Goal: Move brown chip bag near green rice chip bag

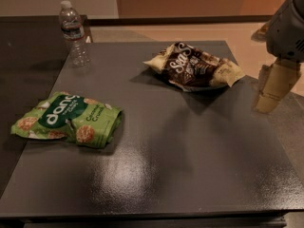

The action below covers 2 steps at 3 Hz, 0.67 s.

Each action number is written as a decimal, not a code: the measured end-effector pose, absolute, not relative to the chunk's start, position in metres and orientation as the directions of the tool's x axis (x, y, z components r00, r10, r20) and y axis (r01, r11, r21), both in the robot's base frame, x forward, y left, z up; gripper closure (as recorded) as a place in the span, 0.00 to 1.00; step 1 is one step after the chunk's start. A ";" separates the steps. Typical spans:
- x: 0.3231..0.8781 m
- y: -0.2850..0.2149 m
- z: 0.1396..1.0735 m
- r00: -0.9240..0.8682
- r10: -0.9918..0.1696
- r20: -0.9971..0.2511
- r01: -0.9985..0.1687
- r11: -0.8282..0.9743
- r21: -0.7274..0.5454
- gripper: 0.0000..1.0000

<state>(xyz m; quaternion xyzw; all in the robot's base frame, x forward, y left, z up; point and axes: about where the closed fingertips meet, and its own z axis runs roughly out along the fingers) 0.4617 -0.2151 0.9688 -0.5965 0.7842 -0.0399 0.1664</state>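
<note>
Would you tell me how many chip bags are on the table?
2: the green rice chip bag at the left of the table, the brown chip bag at far centre-right. The gripper hangs right of it. None seems hidden.

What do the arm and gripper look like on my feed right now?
The gripper hangs at the right edge, right of the brown chip bag. Its lower part is cream-tan, blocky and segmented; above it is a rounded dark grey housing with a small dark mark. No cables show.
</note>
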 end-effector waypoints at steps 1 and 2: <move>0.492 -0.214 0.951 -0.250 -0.939 -0.237 -0.908 0.312 -0.278 0.00; 0.526 -0.209 0.930 -0.251 -0.927 -0.279 -0.891 0.334 -0.306 0.00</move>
